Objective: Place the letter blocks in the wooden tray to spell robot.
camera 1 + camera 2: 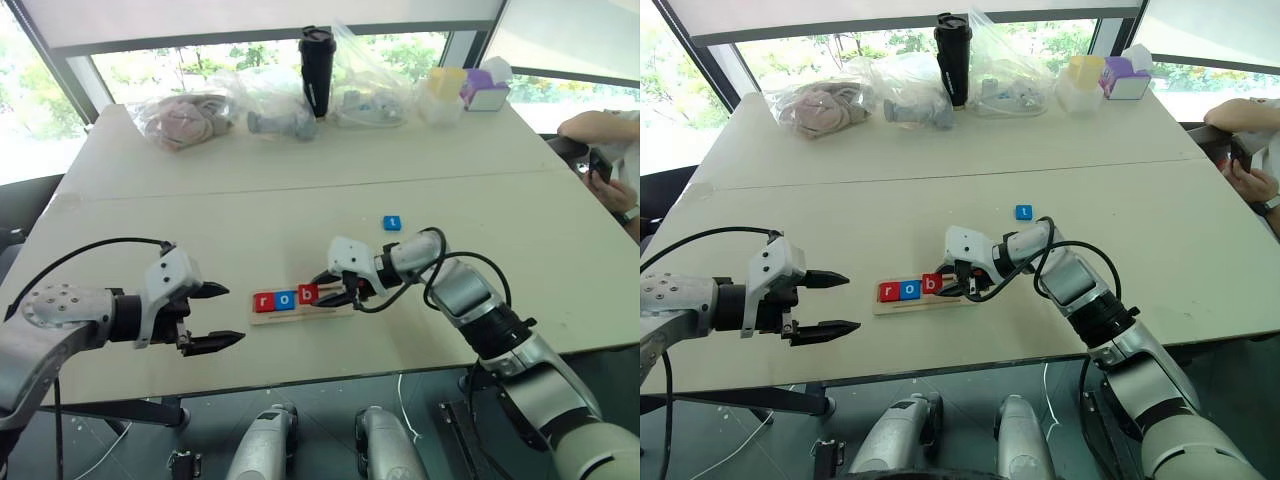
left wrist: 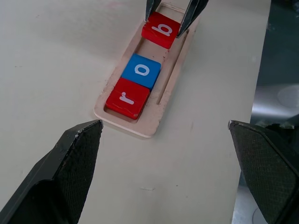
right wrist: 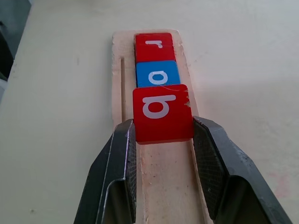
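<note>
A: Where's the right claw (image 3: 163,140)?
B: Pinching the red b block (image 3: 162,113) over the wooden tray (image 1: 300,312), right of r (image 3: 154,45) and o (image 3: 158,74), near the surface's front edge.
A: Left claw (image 1: 222,315)?
B: Spread wide, empty. The blue t (image 1: 392,223) lies mid-surface.

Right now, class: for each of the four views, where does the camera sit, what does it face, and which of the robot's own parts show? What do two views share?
Left eye: on the head, facing down over the table; both arms show.
Right eye: beside it, same scene; blue t block lies loose.
Left wrist: looks past open fingers at the tray.
Right wrist: looks along fingers shut on the b block.
Both wrist views share r, o, b.
</note>
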You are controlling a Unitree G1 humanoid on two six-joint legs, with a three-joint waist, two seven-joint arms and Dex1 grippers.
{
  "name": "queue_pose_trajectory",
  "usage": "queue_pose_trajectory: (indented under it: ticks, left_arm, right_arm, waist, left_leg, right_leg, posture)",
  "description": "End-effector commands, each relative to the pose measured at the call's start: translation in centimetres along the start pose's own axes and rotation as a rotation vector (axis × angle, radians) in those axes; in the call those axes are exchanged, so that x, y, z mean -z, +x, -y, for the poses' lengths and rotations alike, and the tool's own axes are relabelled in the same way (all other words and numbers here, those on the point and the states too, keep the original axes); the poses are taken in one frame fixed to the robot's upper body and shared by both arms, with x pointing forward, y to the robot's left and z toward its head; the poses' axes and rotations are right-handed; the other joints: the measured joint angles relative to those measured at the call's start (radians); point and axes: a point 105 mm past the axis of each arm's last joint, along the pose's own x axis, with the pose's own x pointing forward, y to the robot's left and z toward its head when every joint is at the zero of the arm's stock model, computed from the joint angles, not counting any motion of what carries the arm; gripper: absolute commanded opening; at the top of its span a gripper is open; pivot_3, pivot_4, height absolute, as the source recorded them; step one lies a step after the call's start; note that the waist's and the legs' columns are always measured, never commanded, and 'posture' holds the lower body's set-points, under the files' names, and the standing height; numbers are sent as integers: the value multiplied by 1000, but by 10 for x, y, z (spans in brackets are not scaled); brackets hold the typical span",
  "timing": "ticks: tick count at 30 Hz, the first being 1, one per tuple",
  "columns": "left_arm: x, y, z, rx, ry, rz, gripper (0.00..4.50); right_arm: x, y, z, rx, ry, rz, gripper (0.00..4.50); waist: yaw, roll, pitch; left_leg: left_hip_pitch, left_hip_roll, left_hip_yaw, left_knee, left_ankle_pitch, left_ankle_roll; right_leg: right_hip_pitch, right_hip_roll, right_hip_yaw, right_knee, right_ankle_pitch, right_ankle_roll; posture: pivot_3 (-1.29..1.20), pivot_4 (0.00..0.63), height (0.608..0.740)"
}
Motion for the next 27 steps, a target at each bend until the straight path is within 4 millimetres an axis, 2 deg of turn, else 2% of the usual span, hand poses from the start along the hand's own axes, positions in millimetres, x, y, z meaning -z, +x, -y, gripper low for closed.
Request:
queue_pose_trajectory:
  ticks: [1, 5, 18, 27]
  left_arm:
    - [-10, -1, -1, -19, 34, 31, 4500]
    - [-9, 2, -2, -22, 30, 35, 4500]
    - [-10, 5, -1, -25, 25, 46, 4500]
    - [-10, 6, -2, -27, 23, 54, 4500]
  right_arm:
    - [-9, 3, 5, 7, -67, -1, 1131]
    - [-4, 7, 6, 9, -59, -4, 1131]
    - [-10, 19, 5, -3, -54, 18, 1131]
    - [-12, 6, 8, 15, -65, 14, 1131]
  waist:
    - [0, 0, 0]
    - [1, 0, 0]
    - [0, 0, 0]
    - [0, 0, 0]
  left_leg:
    - [0, 0, 0, 0, 0, 0]
    - [0, 0, 0, 1, 0, 0]
    - [1, 0, 0, 1, 0, 0]
    - [1, 0, 0, 1, 0, 0]
  right_leg:
    - [0, 0, 0, 0, 0, 0]
    - [1, 1, 0, 0, 0, 0]
    - [0, 1, 0, 1, 0, 0]
    - [0, 1, 0, 1, 0, 0]
  posture:
    - [0, 150, 740]
    - [0, 150, 740]
    - [0, 150, 740]
    - [0, 150, 740]
